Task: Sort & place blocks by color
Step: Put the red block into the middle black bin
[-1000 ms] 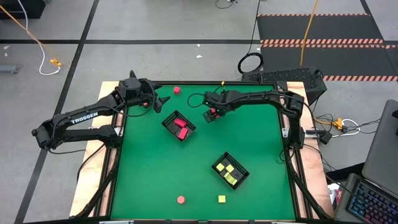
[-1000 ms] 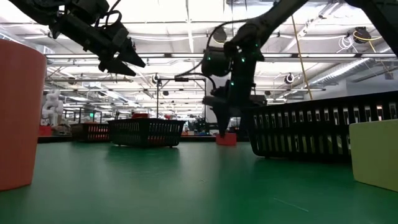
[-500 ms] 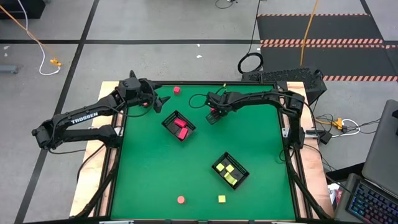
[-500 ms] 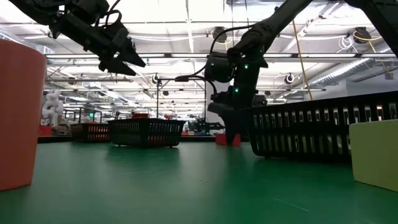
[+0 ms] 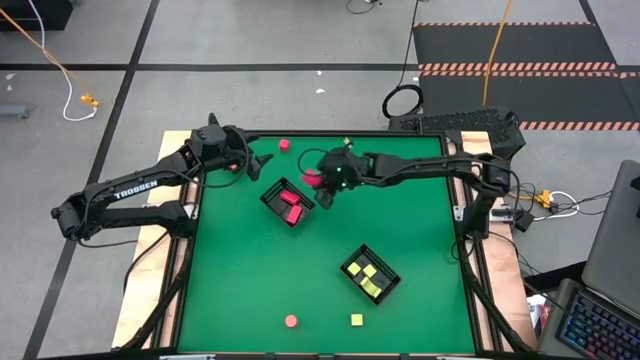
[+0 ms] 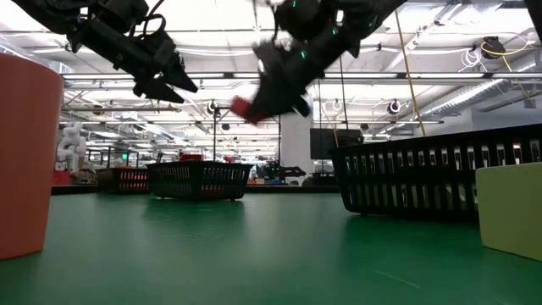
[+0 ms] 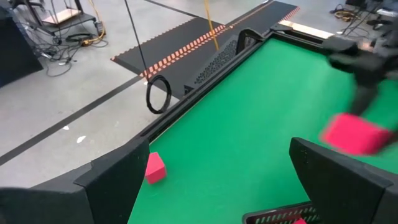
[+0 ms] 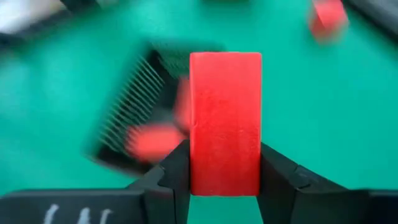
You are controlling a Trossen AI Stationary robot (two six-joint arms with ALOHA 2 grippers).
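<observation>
- At the table's far left edge, the left gripper (image 5: 262, 165) is hovering, fingers spread wide, holding nothing.
- Beside it, the tray of red blocks (image 5: 272, 196) is sitting on the mat.
- Just right of that tray, the right gripper (image 5: 314, 183) is gripping a red block (image 8: 224, 121), raised above the table.
- Nearer the front, the tray of yellow blocks (image 5: 351, 260) is resting.

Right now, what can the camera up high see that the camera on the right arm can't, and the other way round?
Only the high view shows the tray of yellow blocks, a loose red round block, a loose yellow cube and the left pincer, open near the table's far edge. Only the right wrist view shows the right pincer clamped on both sides of the red block. Both show the tray of red blocks and a loose red cube beyond it.
</observation>
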